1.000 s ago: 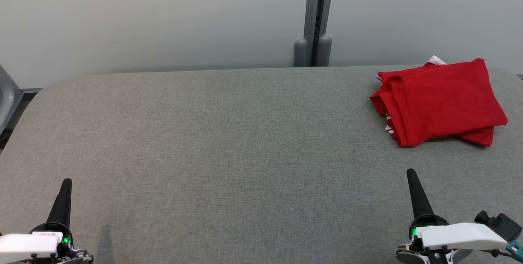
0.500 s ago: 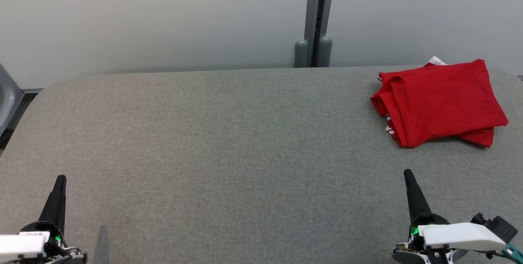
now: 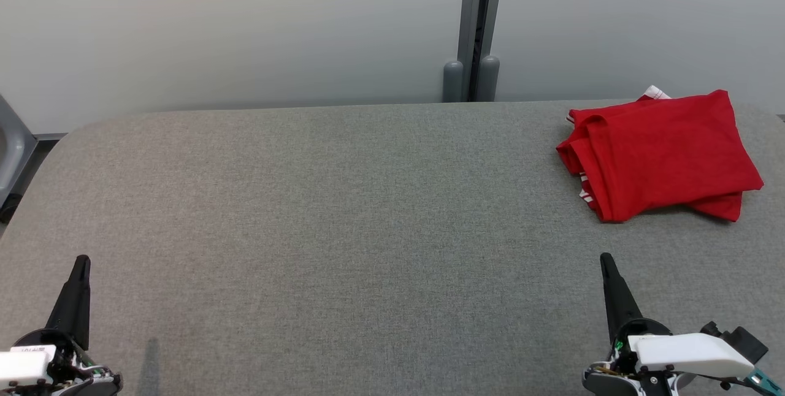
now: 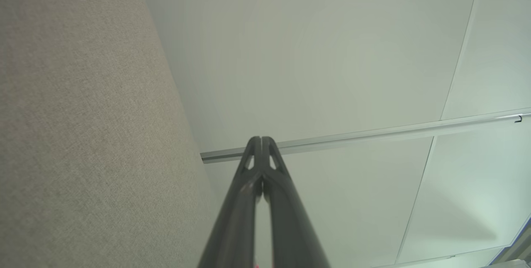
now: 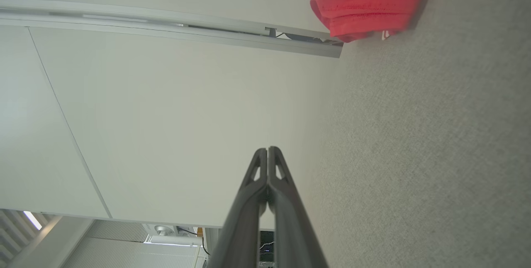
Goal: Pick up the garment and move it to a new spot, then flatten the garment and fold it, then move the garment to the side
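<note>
The garment (image 3: 659, 154) is red with white-striped trim and lies folded in a compact stack at the far right of the grey fabric table (image 3: 368, 212). Its near edge shows at the top of the right wrist view as a red roll (image 5: 367, 4). My right gripper (image 3: 606, 259) hovers near the table's front right, well short of the garment, fingers pressed together and holding nothing (image 5: 267, 150). At the front left my left gripper (image 3: 81, 260) is also shut and empty, its tips meeting (image 4: 261, 139) beside the table surface.
A pale wall runs behind the table with a grey vertical post (image 3: 478, 22) at its middle. A grey object (image 3: 12, 151) stands off the table's left edge. The table's rounded back edge (image 3: 276, 109) lies close to the wall.
Both grippers have drifted slightly toward the left of the head view, the left one more. The garment has not moved.
</note>
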Available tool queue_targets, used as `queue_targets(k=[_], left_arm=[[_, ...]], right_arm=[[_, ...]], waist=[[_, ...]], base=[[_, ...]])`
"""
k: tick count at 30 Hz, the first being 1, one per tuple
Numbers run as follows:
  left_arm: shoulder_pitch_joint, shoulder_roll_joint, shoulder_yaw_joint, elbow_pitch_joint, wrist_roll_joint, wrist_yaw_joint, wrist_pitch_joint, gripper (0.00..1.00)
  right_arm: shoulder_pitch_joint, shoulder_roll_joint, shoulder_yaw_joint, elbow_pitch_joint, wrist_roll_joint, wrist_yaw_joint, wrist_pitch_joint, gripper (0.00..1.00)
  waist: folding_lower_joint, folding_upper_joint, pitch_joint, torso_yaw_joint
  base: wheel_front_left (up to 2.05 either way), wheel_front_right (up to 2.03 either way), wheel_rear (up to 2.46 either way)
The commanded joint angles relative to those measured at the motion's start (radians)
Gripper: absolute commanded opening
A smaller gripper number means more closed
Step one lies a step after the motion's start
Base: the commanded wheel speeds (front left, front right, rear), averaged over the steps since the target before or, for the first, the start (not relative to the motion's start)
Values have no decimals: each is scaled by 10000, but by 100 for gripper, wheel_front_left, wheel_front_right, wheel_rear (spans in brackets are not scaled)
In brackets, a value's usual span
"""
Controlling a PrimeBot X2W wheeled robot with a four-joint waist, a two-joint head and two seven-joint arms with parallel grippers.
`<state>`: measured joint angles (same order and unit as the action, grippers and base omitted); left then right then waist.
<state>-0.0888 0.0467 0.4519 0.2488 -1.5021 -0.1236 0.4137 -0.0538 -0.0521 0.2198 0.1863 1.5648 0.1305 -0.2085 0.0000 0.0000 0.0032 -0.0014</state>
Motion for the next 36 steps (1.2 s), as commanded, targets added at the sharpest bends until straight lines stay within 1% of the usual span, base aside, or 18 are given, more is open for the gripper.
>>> queue_targets(k=[1, 11, 36], left_arm=[[-188, 56, 82, -12, -193, -101, 86, 0], [-262, 60, 271, 3, -749, -109, 389, 0], [-248, 59, 257, 1, -727, -109, 381, 0]], right_arm=[[-105, -16, 14, -51, 185, 4, 34, 0], [-99, 10, 86, -110, 762, 4, 53, 0], [-89, 2, 84, -105, 729, 4, 50, 0]], waist=[[0, 0, -2, 2], [0, 0, -18, 14], [0, 0, -18, 14]], base=[[0, 0, 0], [0, 0, 0], [0, 0, 0]])
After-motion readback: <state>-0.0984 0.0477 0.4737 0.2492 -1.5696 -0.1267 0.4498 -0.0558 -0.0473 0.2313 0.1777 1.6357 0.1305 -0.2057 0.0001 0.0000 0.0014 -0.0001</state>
